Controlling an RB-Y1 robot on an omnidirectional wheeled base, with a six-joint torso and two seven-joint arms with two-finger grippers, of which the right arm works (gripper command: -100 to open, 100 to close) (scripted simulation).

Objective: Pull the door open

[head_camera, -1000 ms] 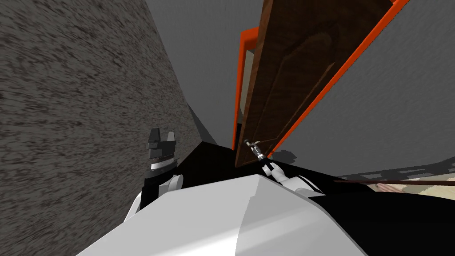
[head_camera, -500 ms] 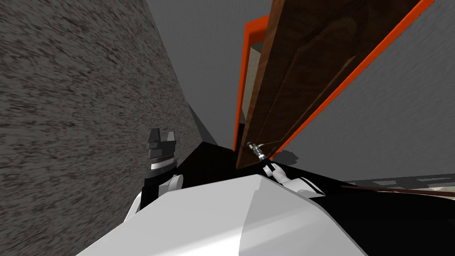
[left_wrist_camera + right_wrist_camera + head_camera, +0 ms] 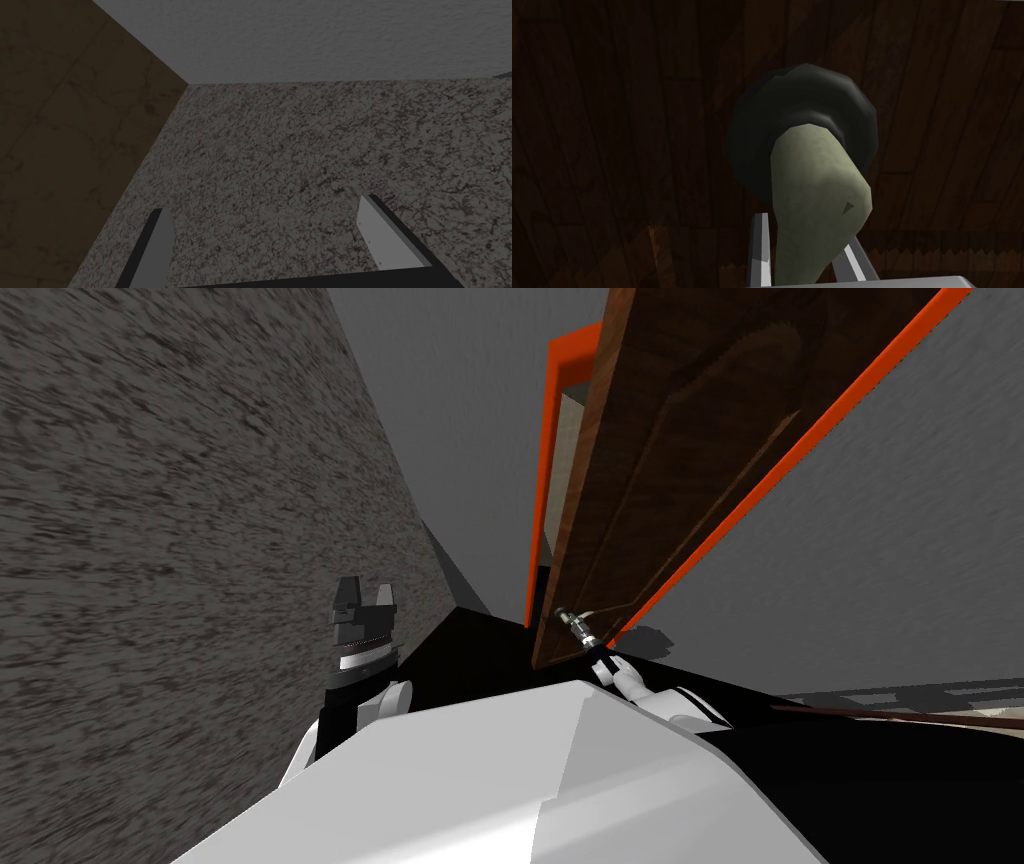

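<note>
A dark brown wooden door (image 3: 690, 438) stands ajar in an orange frame (image 3: 545, 468). Its handle (image 3: 570, 616) sits near the door's free edge, and my right gripper (image 3: 586, 638) reaches up to it. In the right wrist view the handle (image 3: 817, 190) is a pale greenish lever on a dark round rose (image 3: 807, 100) against the door (image 3: 612, 125). My right gripper (image 3: 807, 255) is shut on this lever, a finger pressing each side. My left gripper (image 3: 363, 593) hangs by the left wall, open (image 3: 261, 207) with nothing between its fingers.
A speckled grey wall (image 3: 150, 538) runs close along my left. A plain grey wall (image 3: 900, 538) lies right of the door frame. A black area (image 3: 480, 648) spreads below the door's lower edge. A thin dark brown strip (image 3: 900, 716) lies at the far right.
My right gripper's fingers have closed in onto the handle. The door and frame shifted slightly right in the head view early on, then held still. The left arm has not moved.
</note>
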